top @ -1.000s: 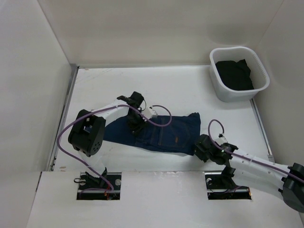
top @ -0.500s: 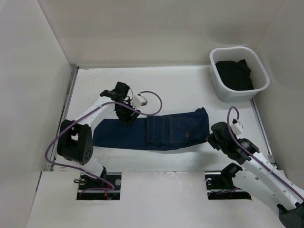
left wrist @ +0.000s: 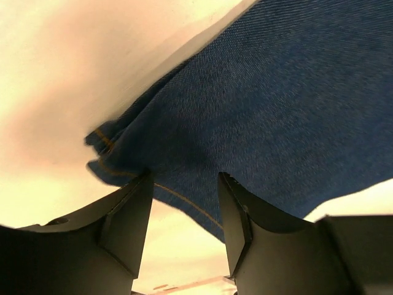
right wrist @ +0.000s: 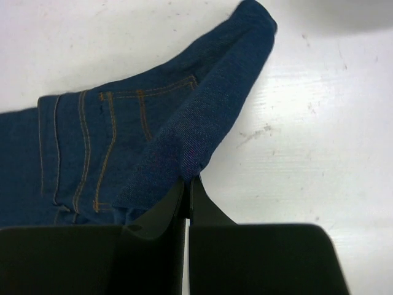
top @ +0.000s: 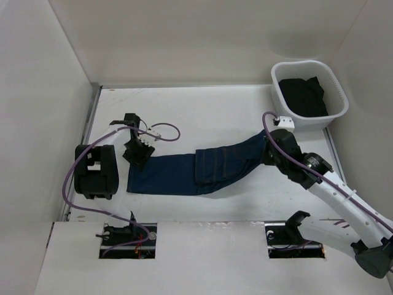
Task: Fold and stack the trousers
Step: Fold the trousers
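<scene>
Top external | trousers [top: 206, 171] stretched between left hand [top: 136, 155] and right hand [top: 268, 151]

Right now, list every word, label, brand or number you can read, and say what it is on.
No readable text in any view.
The trousers show only tan stitching, no legible label.
The white basket shows no print.

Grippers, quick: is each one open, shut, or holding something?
Left gripper: open, straddling the edge of the trousers.
Right gripper: shut, pinching a fold of the trousers.
</scene>
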